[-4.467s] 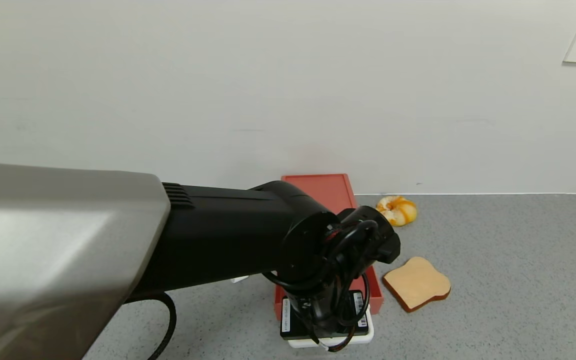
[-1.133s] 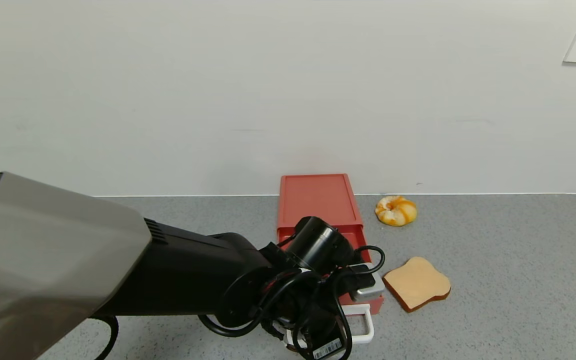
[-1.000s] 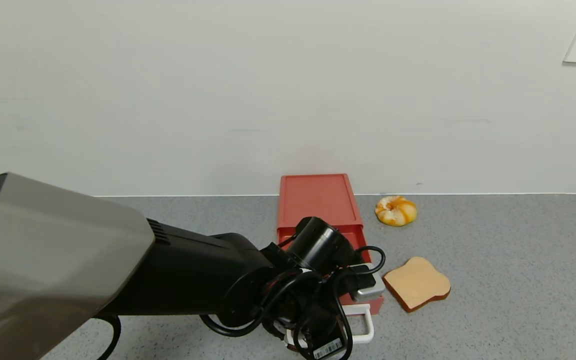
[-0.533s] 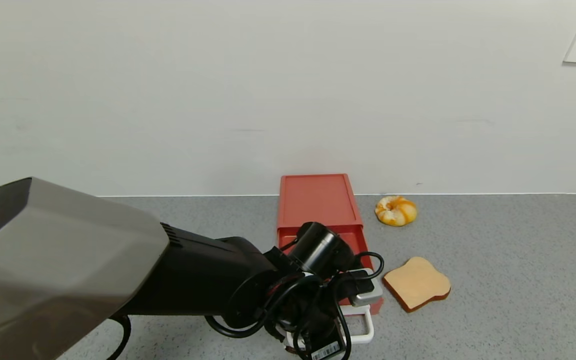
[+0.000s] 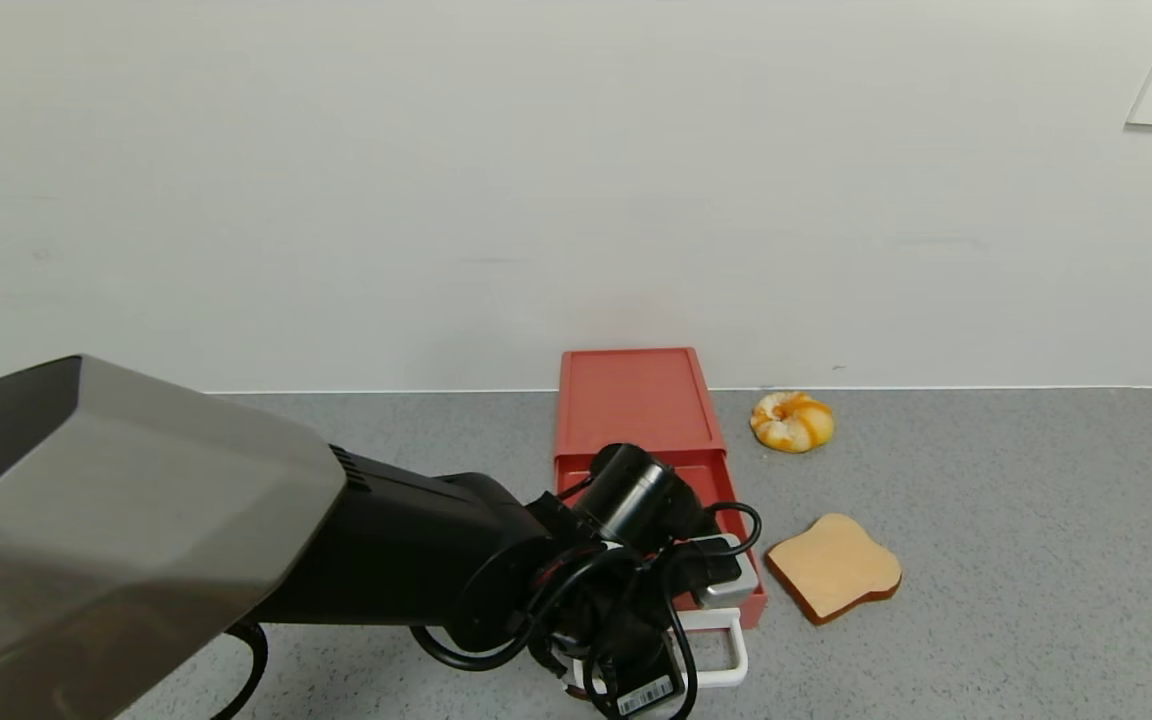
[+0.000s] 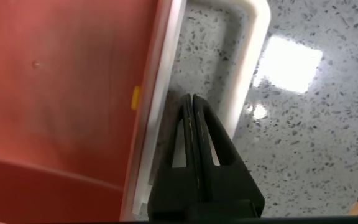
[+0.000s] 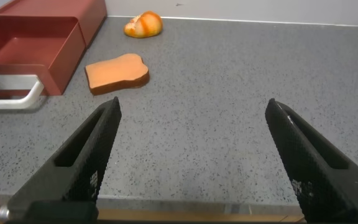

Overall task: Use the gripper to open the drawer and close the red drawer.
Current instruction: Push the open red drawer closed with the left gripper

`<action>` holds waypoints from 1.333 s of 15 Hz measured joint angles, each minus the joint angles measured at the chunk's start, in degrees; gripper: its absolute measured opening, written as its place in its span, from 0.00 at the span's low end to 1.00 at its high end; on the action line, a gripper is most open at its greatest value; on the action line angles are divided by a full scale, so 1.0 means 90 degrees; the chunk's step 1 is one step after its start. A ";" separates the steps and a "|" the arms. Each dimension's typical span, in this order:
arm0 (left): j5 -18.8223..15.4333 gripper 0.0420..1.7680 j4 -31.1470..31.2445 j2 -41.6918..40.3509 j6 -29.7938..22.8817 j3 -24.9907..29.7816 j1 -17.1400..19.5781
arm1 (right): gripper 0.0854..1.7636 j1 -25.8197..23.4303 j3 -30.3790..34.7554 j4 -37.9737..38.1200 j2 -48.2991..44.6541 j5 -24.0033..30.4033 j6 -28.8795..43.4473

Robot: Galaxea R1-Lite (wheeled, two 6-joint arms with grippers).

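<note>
- Left wrist view: the left gripper is pressing its fingers tight together inside the white handle, gripping nothing.
- The red drawer is sitting pulled out near the wall.
- The right gripper is waiting spread wide, apart from the toast.

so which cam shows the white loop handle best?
Left wrist: white loop handle runs through the middle of the frame, the shut left gripper inside the loop. Head view has it half hidden by cables; right wrist shows it at the edge.
</note>
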 joint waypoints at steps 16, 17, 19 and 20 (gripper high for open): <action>0.0569 0.04 0.0008 0.0177 0.0549 -0.0478 0.0340 | 0.97 0.0000 0.0000 0.0000 0.0000 0.0003 0.0003; 0.0569 0.04 0.0064 0.0199 0.0563 -0.0536 0.0352 | 0.97 0.0000 0.0000 0.0000 0.0000 0.0003 0.0000; 0.0566 0.04 0.0158 0.0244 0.0595 -0.0665 0.0413 | 0.97 0.0000 0.0000 0.0000 0.0000 0.0000 0.0000; 0.0569 0.04 0.0211 0.0263 0.0601 -0.0730 0.0431 | 0.97 0.0000 0.0000 0.0000 0.0000 0.0000 0.0000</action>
